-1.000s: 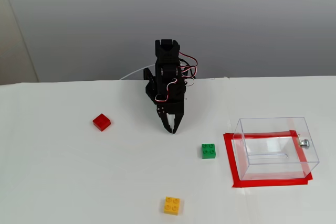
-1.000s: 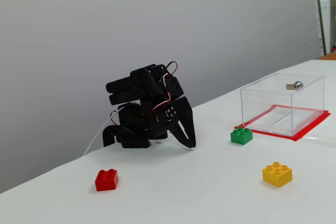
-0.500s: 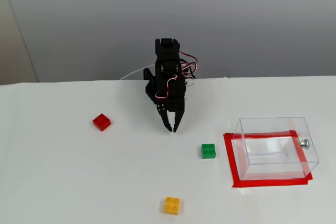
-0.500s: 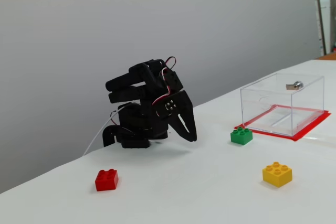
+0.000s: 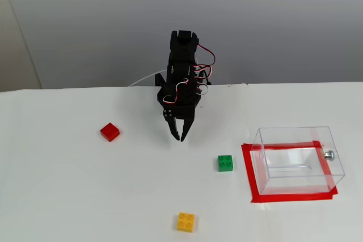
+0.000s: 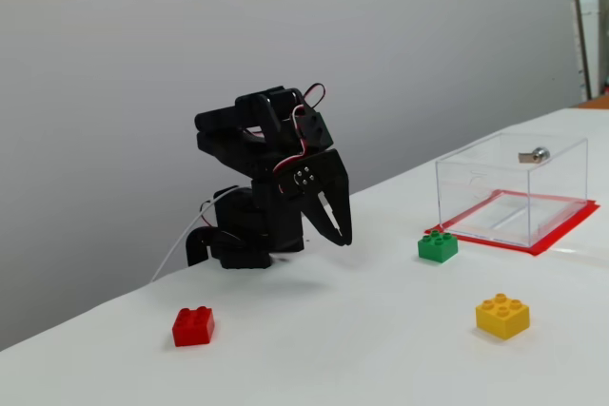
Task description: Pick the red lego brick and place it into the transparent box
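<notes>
Above table, pincer (image 6: pixel 335 232) empty, nearly closed, its clearance visible only side-on

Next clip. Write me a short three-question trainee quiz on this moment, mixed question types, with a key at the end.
1. True or false: the red lego brick already lies inside the transparent box.
2. In the fixed view from above, which brick lies nearest the box? A) yellow brick B) green brick C) red lego brick
3. Fill in: the pincer is holding ____.

Key: 1. False, it sits on the table, apart from the pincer. 2. B. 3. Nothing; it hangs clear of every brick.
</notes>
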